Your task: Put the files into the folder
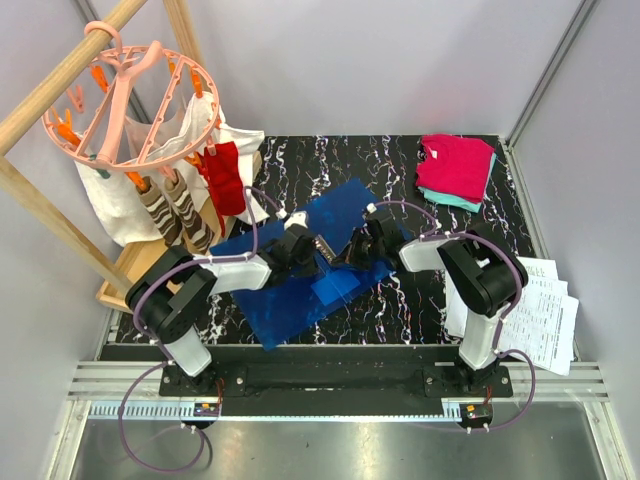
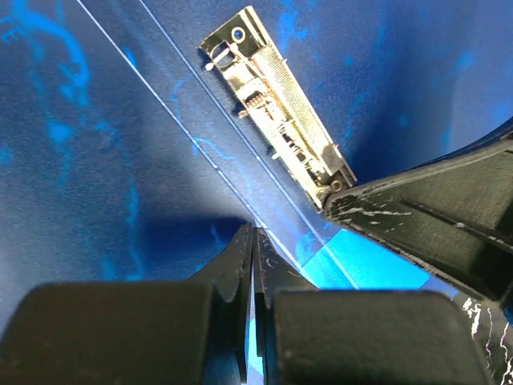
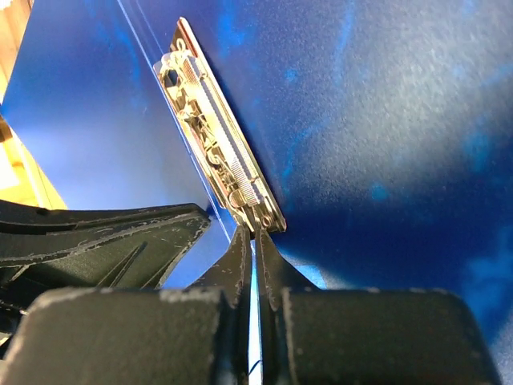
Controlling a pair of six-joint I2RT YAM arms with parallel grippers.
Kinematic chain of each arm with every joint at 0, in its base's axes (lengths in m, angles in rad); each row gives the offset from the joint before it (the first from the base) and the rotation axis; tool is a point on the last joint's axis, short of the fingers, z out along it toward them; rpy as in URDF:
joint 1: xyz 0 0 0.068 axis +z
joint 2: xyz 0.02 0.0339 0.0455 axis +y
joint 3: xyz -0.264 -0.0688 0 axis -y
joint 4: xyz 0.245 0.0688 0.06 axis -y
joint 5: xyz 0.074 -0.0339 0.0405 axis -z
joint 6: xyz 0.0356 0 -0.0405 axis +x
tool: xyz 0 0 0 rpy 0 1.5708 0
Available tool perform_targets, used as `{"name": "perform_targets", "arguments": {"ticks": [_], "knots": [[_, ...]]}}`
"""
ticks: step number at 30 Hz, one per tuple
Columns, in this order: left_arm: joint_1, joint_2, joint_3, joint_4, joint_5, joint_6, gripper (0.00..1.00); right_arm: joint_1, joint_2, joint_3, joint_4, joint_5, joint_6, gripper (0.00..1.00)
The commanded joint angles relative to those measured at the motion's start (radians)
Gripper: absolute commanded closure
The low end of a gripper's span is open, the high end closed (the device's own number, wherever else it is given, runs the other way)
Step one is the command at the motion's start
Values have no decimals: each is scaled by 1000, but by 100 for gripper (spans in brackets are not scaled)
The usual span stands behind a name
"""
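Plainly, little of the job was done: the files [image 1: 548,312] lay in a loose stack at the right near corner of the desk [image 1: 390,165], beside the right arm's base and well apart from the folder [image 1: 290,300], which lay spread open in the middle. Both arms met over its spine, the left pincer [image 2: 253,241] shut against the flat blue plastic just beside the metal clip [image 2: 276,108], and the right pincer [image 3: 254,241] likewise shut at the clip's end. Fetching the sheets and sliding them inside was, by my judgement, all yet to do.
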Motion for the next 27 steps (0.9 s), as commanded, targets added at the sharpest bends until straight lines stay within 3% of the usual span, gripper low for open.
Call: {"name": "perform_targets", "arguments": {"ticks": [1, 7, 16, 21, 24, 27], "knots": [[11, 11, -74, -158, -61, 29, 100, -18, 111, -84, -212, 332, -50, 100], [9, 14, -87, -144, -57, 35, 100, -24, 35, -36, -184, 314, -108, 100], [9, 1, -116, -136, -55, 29, 100, -38, -22, 117, -192, 148, -79, 100], [11, -3, -120, -132, -55, 33, 100, -39, -31, 117, -180, 142, -62, 100], [9, -29, -107, -135, 0, 49, 100, -44, -5, 88, -194, 172, -77, 100], [8, -78, -48, -127, 101, 64, 100, -43, 18, 15, -94, 111, -35, 100]]}}
